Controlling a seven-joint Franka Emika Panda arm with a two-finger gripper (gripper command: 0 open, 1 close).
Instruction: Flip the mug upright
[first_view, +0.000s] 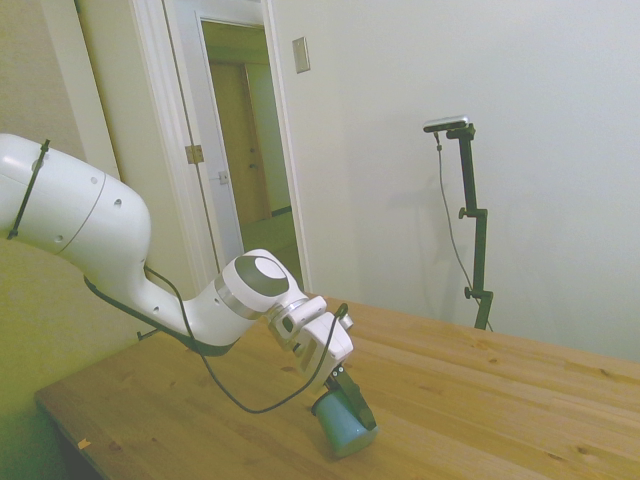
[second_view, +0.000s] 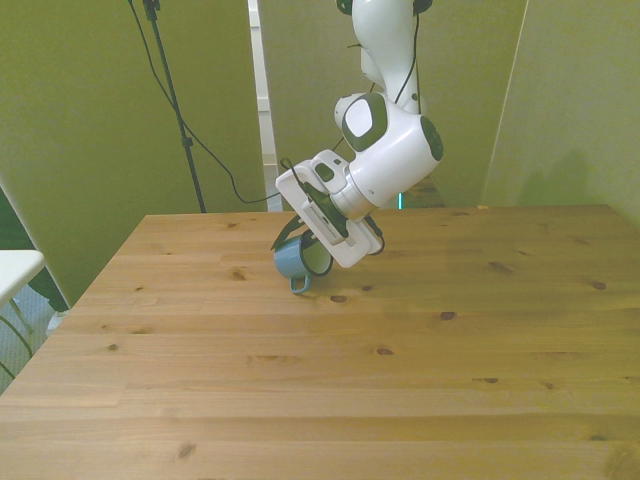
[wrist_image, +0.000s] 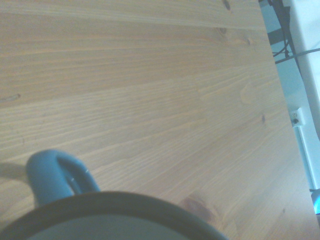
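Mug, blue-teal: tilted, partway between lying and upright, low over or just touching the wooden table in its far half, handle pointing down toward the boards; contact with the wood cannot be told. Gripper, white arm: clamped on the mug's rim. Task part done; left to do: finish tipping the mug upright, seat it on the table, release.

Small teal mug, tilted on the wooden table, handle pointing down, dark rim
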